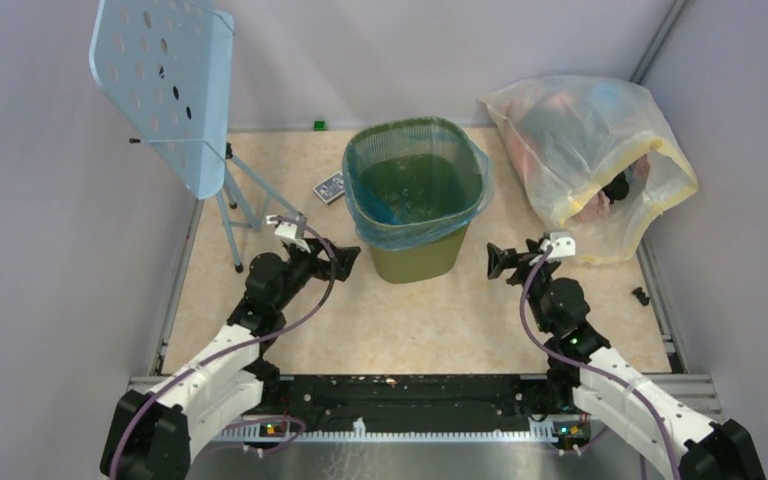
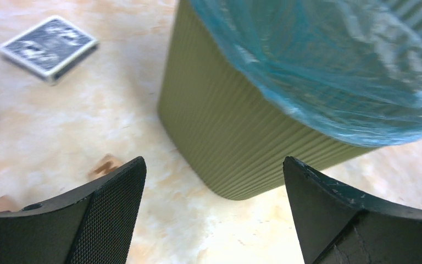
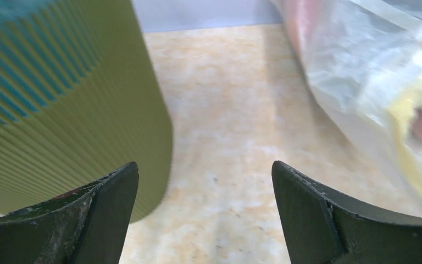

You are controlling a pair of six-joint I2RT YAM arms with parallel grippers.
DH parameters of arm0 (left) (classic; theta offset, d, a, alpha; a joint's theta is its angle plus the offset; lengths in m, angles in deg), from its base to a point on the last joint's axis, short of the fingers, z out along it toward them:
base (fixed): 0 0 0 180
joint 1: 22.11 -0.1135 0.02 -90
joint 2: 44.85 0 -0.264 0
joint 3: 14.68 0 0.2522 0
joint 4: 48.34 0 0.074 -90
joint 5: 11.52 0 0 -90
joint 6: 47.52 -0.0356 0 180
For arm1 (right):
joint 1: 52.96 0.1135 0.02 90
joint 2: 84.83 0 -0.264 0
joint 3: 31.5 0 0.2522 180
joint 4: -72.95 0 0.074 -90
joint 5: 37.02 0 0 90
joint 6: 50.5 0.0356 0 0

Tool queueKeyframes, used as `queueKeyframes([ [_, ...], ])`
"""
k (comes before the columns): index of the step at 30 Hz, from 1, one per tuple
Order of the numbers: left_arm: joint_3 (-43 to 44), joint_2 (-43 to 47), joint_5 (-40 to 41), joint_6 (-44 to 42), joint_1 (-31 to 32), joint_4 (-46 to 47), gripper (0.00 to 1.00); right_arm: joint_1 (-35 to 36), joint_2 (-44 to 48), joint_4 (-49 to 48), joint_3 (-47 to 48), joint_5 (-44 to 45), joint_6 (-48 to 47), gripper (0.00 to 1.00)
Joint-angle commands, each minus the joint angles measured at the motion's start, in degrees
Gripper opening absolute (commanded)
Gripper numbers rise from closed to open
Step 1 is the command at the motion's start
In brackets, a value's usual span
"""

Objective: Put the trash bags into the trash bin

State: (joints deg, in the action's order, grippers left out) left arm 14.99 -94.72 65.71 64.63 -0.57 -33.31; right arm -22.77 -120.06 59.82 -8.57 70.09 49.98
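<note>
The olive-green trash bin [image 1: 415, 255] stands upright at the middle of the table. The light-blue trash bag [image 1: 415, 185] lines its inside and is folded out over the rim at the front and sides, but not at the back. My left gripper [image 1: 345, 258] is open and empty, just left of the bin's lower wall. My right gripper [image 1: 498, 262] is open and empty, just right of the bin. The left wrist view shows the bin wall [image 2: 236, 126] and the bag's overhang [image 2: 329, 60] ahead. The right wrist view shows the bin wall [image 3: 71, 121] at the left.
A large yellowish-clear stuffed bag [image 1: 590, 165] lies at the back right, also in the right wrist view [image 3: 373, 66]. A light-blue perforated stand [image 1: 165, 85] on thin legs is at the back left. A dark card box [image 1: 329, 187] lies left of the bin. A small black piece [image 1: 640, 296] lies at the right edge.
</note>
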Motion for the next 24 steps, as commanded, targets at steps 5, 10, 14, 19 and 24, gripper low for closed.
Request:
queueKeyframes([
  [5, -1.4, 2.9, 19.3, -6.8, 0.1, -3.6, 0.99, -2.3, -3.2, -10.0, -2.4, 13.2, -6.6, 0.94],
  [10, -2.1, -3.2, 29.0, -10.8, -0.1, 6.3, 0.99, -17.6, -18.6, -17.3, 1.4, -0.3, -4.8, 0.99],
  [14, 2.0, -12.0, 33.3, -15.4, -0.6, 8.2, 0.99, -19.8, -29.1, -27.0, 0.5, -0.8, -13.2, 0.99],
  [19, 4.6, -20.3, 34.6, -20.3, -2.4, 14.1, 0.99, -23.1, -44.2, -51.2, -4.8, 2.1, -11.8, 0.98],
  [24, 3.7, -23.8, 30.2, -21.0, -7.7, 17.2, 0.99, -25.4, -48.5, -46.2, 0.3, 2.6, -8.6, 0.89],
])
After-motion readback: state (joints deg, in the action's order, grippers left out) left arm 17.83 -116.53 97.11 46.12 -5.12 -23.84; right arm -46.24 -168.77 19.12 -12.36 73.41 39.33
